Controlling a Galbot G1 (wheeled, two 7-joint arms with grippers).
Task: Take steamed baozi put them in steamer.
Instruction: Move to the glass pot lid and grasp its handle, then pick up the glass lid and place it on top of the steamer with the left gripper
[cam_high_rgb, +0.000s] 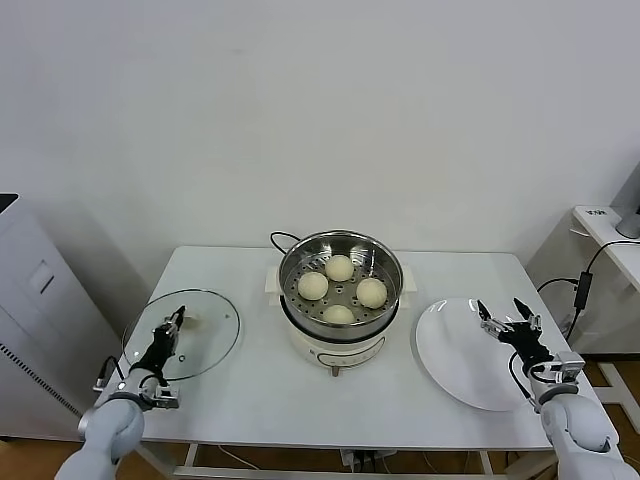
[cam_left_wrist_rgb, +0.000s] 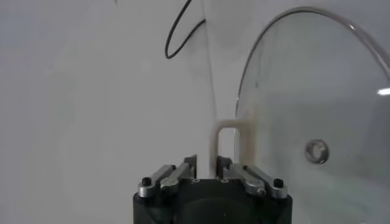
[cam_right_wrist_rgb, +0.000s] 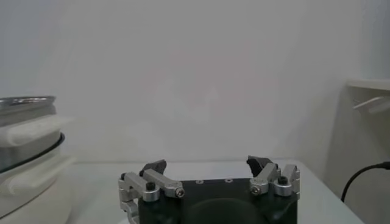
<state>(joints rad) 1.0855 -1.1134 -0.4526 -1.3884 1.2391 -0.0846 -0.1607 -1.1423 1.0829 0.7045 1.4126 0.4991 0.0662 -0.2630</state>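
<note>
Head view, left to right across the white worktop (cam_high_rgb: 250, 390).

One glass lid (cam_high_rgb: 182, 333), near the left edge, lying flat. The left end effector (cam_high_rgb: 172, 327) sits over it, closing around the lid's pale loop handle (cam_left_wrist_rgb: 226, 141); the left wrist view shows the handle's upright leg between the two fingers (cam_left_wrist_rgb: 183, 168), not yet pinched.

One steamer (cam_high_rgb: 340, 268), centre of the worktop: steel basket with perforated floor on a white cooker base. One black cord (cam_high_rgb: 283, 238) runs behind it.

Steamed baozi (cam_high_rgb: 340, 267): four counted, all inside the steamer basket, spread around the floor in a ring, each apart from the others.

One white plate (cam_high_rgb: 455, 350), right of the steamer, with nothing on it.

Right end effector (cam_high_rgb: 508, 319) hovers above the plate's right part, released, fingers spread wide, holding nothing.
</note>
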